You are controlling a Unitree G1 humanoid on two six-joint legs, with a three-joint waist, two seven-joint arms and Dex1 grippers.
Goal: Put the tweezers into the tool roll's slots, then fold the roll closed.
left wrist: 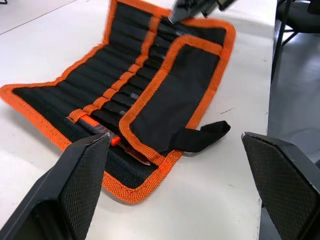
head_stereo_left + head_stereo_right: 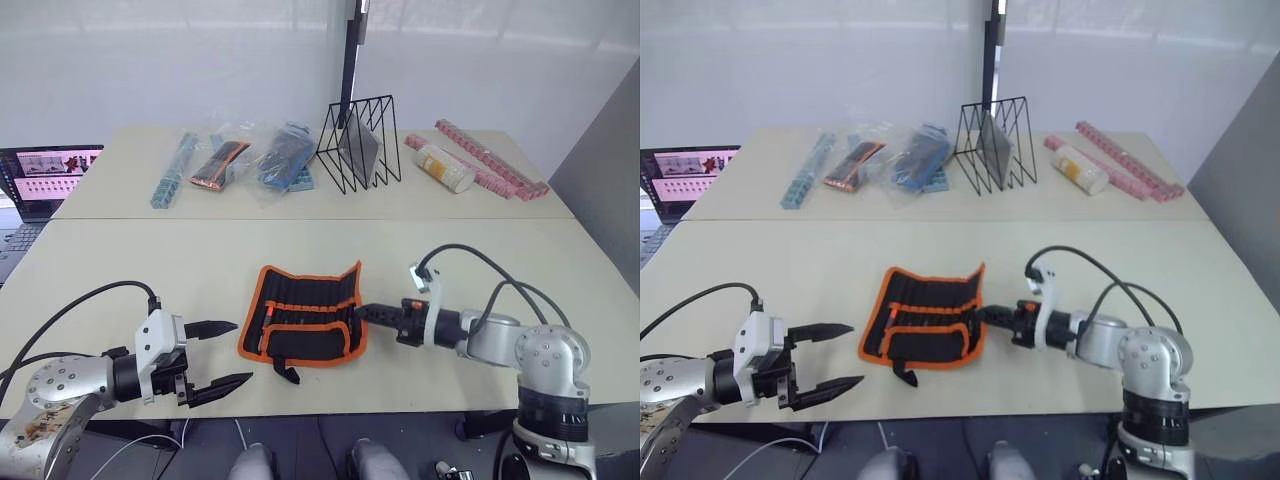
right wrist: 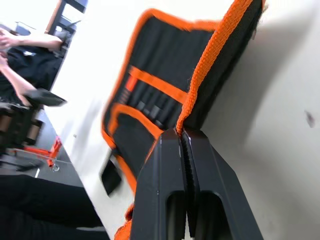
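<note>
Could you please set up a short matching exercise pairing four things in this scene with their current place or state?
Things:
1. right gripper
2. left gripper
3. tool roll
4. wire rack

Places or states:
A. lying on the near table, spread open
B. standing on the far table
C. jaws shut on the roll's orange edge
D. jaws open, off the roll's strap end

Pairs: 1-C, 2-D, 3-A, 4-B

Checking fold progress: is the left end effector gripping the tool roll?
No. The left end effector hangs open beside the tool roll, touching nothing, while the right end effector pinches its orange edge.
</note>
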